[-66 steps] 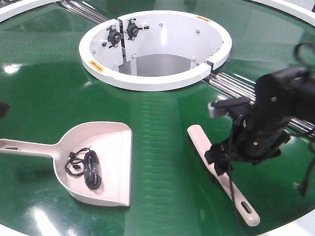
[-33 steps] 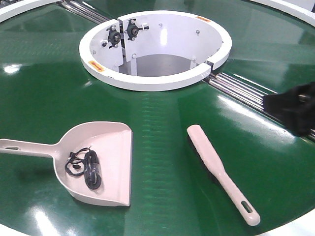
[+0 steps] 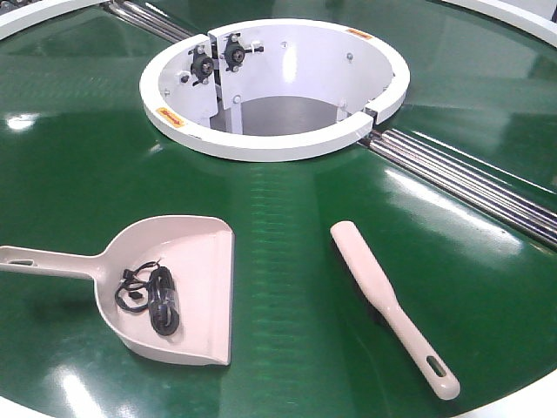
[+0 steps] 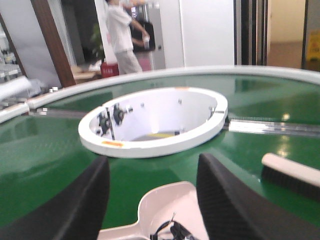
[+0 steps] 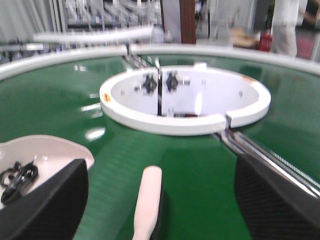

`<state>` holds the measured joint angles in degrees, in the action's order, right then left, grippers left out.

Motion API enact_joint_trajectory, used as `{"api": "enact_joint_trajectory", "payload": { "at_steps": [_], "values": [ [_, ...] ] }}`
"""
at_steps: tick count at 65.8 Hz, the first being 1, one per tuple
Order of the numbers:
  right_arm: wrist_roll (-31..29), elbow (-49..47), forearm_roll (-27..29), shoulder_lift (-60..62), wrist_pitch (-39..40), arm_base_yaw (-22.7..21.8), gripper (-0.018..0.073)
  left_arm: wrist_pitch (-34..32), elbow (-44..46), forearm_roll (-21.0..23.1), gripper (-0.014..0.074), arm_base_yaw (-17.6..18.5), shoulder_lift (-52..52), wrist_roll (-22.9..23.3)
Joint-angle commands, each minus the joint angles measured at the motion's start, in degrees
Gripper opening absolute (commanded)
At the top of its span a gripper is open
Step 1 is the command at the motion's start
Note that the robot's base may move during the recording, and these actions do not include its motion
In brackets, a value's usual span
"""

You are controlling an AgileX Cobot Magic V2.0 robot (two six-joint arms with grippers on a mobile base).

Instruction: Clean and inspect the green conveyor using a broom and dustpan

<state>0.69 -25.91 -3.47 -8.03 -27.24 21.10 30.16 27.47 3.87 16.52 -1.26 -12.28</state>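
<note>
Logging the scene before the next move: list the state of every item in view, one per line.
dustpan: flat on the belt, unheld, holding a black cable bundle.
broom: lying on the belt, unheld.
green conveyor: glossy, no loose debris visible.
left gripper: jaws open, empty.
right gripper: jaws open, empty.

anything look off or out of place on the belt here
One oddity: a tangled black cable lies inside the dustpan, not typical sweepings. The broom lies flat on the green conveyor, ungripped. No spill or damage shows.

Right wrist view's pretty blurry; the broom (image 5: 147,202) handle runs off the bottom edge. Dustpan (image 4: 167,212) is cut off there too.
</note>
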Motion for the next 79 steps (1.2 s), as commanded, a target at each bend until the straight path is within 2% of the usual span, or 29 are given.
{"api": "enact_joint_trajectory", "payload": {
  "at_steps": [1,13,24,28,35,40,44,46,79],
  "values": [
    [-0.69,4.91,-0.70,4.00,11.02,-0.36,0.0564,-7.66,-3.26,0.22,0.0365,0.27,1.56,0.53],
    [-0.69,15.91,-0.77,5.66,26.49,-0.36,0.0564,-13.28,-10.47,0.85,0.0365,0.27,1.52,0.59],
    [-0.69,16.21,-0.48,5.30,24.99,-0.36,0.0549,-16.60,-13.76,4.39,0.0357,0.27,1.52,0.63],
    [-0.69,16.21,-0.54,5.30,24.84,-0.36,0.0515,-16.16,-14.02,5.01,0.0320,0.27,1.52,0.63],
    [-0.69,16.21,-0.54,5.30,24.72,-0.36,0.0364,-16.40,-14.02,5.01,0.0163,0.27,1.52,0.63],
    [-0.34,16.21,-0.10,5.30,23.77,-0.36,0.0190,-16.40,-14.02,5.01,0.0004,0.27,1.52,0.63],
    [-0.34,16.21,0.61,5.30,23.48,-0.36,0.0033,-16.53,-14.02,5.01,-0.0008,0.27,1.52,0.54],
    [-0.34,16.21,1.03,5.30,23.48,-0.36,-0.0017,-16.64,-14.02,5.01,-0.0008,0.27,1.52,0.54],
    [-0.34,16.21,1.10,5.30,24.35,-0.36,-0.0009,-17.17,-14.02,5.01,-0.0007,0.27,1.52,0.54]
  ]
}}
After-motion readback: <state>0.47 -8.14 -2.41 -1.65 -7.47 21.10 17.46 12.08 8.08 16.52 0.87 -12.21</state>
